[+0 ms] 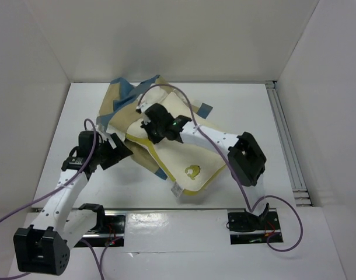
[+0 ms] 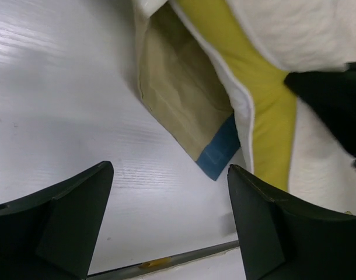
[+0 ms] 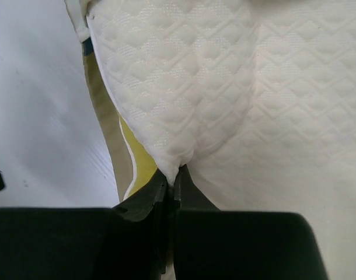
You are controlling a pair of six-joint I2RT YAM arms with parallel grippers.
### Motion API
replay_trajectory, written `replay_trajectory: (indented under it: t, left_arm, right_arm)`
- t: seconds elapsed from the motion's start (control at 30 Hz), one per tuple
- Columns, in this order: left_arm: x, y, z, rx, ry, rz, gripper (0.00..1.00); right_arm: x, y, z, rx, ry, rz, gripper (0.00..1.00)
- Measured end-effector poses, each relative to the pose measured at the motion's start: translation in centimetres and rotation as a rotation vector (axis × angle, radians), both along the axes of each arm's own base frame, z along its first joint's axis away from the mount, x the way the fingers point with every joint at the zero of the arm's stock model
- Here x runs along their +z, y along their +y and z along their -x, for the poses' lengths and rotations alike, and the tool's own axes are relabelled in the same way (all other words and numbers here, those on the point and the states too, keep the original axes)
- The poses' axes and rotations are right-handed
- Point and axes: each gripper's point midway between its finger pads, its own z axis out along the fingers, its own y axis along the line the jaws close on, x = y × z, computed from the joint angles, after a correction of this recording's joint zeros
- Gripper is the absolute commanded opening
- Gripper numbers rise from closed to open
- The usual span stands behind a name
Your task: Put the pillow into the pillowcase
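The cream quilted pillow (image 1: 192, 154) with its yellow edge band (image 2: 265, 116) lies slantwise mid-table, its upper end on the blue-and-tan checked pillowcase (image 1: 117, 102). My right gripper (image 1: 152, 131) sits over the pillow's upper left part. In the right wrist view it (image 3: 173, 175) is shut on a pinched fold of the pillow's white fabric (image 3: 224, 87). My left gripper (image 1: 122, 149) stands open just left of the pillow, over bare table. A tan flap of the pillowcase (image 2: 178, 99) with a blue corner lies ahead of the left gripper (image 2: 170, 169), apart from its fingers.
White walls enclose the table on three sides. A metal rail (image 1: 289, 151) runs along the right edge. Purple cables (image 1: 184, 99) loop over the pillow and beside the left arm. The table's front seam (image 2: 166, 261) lies just below the left fingers.
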Motion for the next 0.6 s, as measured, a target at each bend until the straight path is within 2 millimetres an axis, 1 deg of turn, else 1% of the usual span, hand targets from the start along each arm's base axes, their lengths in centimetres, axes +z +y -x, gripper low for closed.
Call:
replay_trajectory:
  t: [0.13,0.2,0.27,0.37,0.5,0.6]
  left_arm:
    - [-1.0,-1.4,-0.1,-0.019,-0.028,0.066,0.96]
    - [-1.9,-1.9,-0.5,-0.032,-0.028,0.081,0.96]
    - [-3.2,-2.4,-0.9,-0.036,-0.009,0.088,0.97]
    - [-4.7,-2.9,-1.4,-0.044,0.006,0.091,0.98]
    - [-5.9,-3.8,-2.3,-0.055,-0.012,0.101,0.98]
    - [-6.8,-4.5,-3.5,-0.066,-0.019,0.095,0.90]
  right_arm:
    - [3.5,-1.3,-2.0,-0.026,0.033,-0.119,0.00]
    - [4.3,-1.8,-2.7,-0.034,0.048,-0.156,0.00]
    - [4.5,-2.0,-2.9,-0.033,0.066,-0.178,0.00]
    - [4.5,-1.9,-2.5,-0.024,0.092,-0.192,0.00]
    - [4.5,-1.8,-2.3,-0.013,0.108,-0.202,0.00]
    - [4.6,-1.7,-2.2,-0.007,0.115,-0.207,0.00]
